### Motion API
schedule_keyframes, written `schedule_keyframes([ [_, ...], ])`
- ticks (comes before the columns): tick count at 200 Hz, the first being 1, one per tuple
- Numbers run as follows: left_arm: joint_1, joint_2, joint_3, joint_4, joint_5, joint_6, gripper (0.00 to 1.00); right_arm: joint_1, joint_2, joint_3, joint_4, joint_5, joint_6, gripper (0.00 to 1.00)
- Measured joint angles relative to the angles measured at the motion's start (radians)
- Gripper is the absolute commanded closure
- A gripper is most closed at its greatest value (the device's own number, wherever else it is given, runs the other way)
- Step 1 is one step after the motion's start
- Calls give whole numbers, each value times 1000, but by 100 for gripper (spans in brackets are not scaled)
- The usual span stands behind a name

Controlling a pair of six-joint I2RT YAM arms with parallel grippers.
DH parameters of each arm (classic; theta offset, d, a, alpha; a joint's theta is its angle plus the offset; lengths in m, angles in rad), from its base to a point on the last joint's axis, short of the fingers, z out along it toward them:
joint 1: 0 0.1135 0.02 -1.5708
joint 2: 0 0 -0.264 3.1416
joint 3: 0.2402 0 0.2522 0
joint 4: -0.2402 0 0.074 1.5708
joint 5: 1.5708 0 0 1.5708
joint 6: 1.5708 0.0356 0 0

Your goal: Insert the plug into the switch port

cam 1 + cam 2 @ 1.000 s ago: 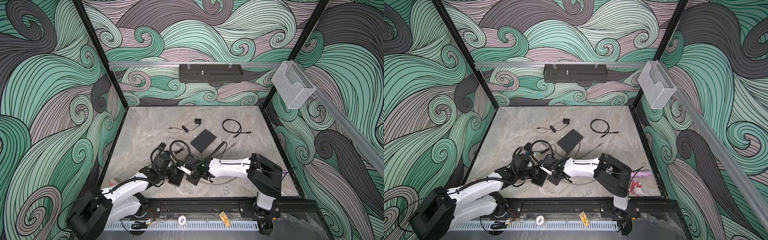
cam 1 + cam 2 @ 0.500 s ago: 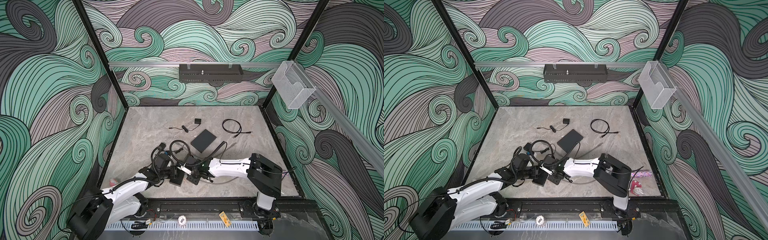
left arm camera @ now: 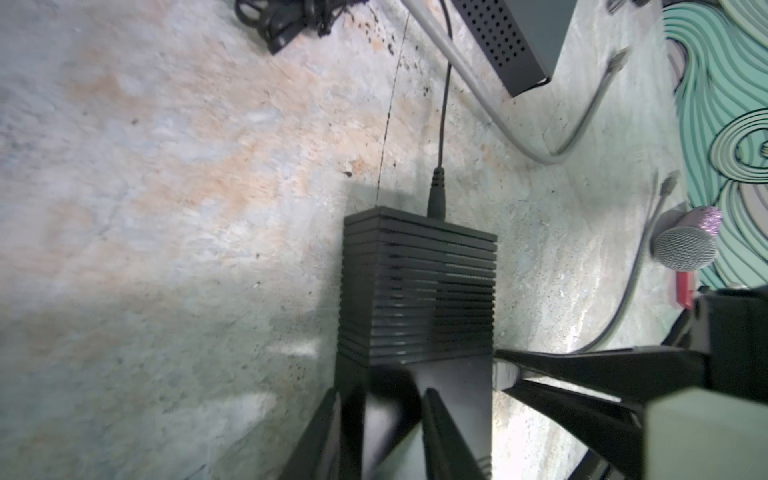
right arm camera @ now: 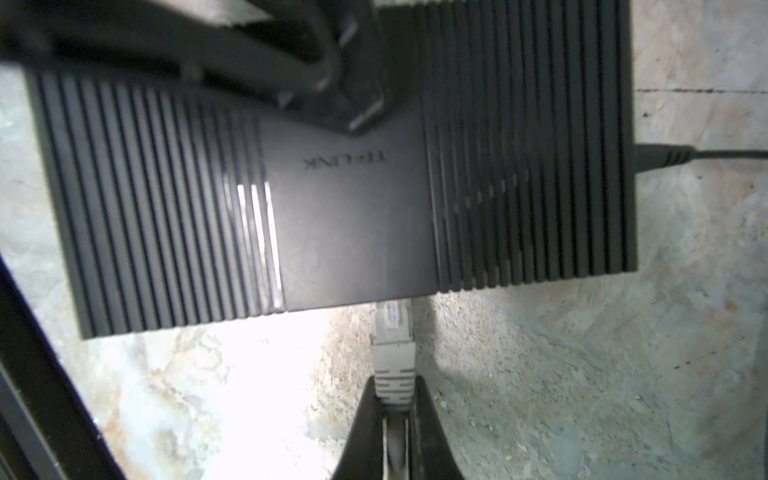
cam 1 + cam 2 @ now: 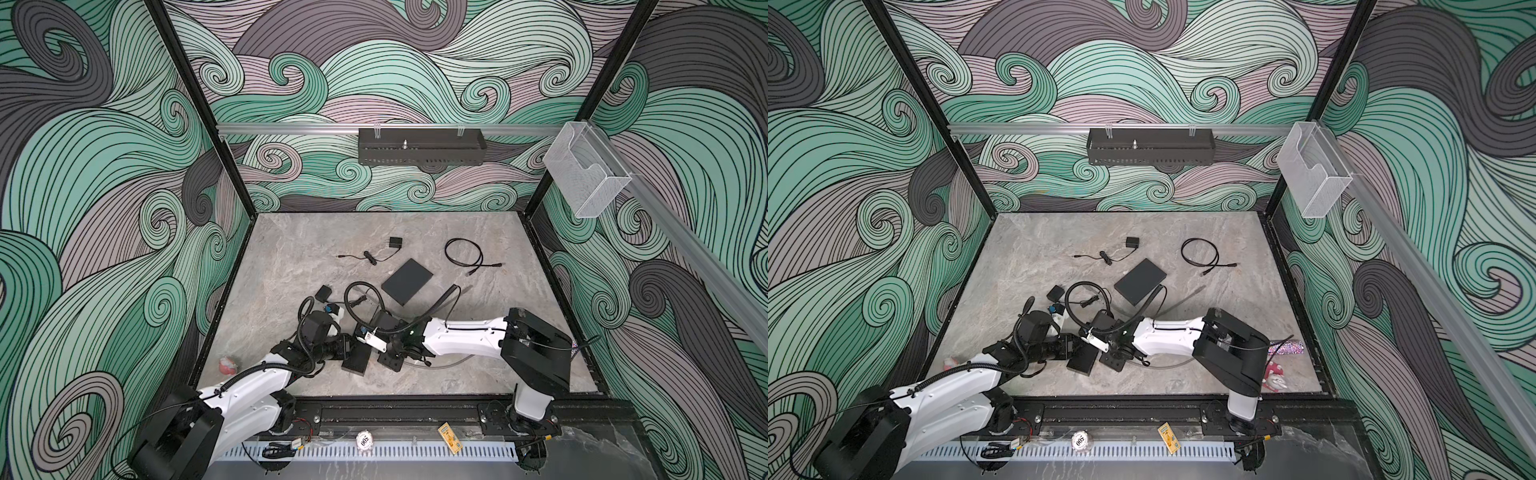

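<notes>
While the right gripper (image 4: 394, 405) pinches the grey boot of the plug (image 4: 392, 340), the plug's clear tip meets the switch (image 4: 349, 224) at its long edge. The port face is hidden there, so how deep the tip sits cannot be told. The left gripper (image 3: 380, 403) rests on the casing; whether it clamps it is unclear. If that hold is loose, a push could slide the switch over the table (image 4: 582, 374). Gripped by its boot, the plug could also tilt and jam on the port lip, and the power lead (image 3: 438, 195) might tug the casing askew.
</notes>
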Motion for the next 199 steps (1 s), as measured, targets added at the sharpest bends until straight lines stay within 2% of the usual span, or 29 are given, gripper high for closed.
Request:
schedule_keyframes([
  [44,42,47,1,31,85,3,70,-30,-14,-26,21,-78,-30,100],
  [83,68,172,12,163,158,1,71,-41,-25,-39,11,-122,-88,100],
  [119,68,214,21,209,178,1,71,-41,-29,-43,2,-133,-103,100],
  [199,68,154,-17,208,164,-32,74,-26,-16,-11,-37,-95,72,100],
])
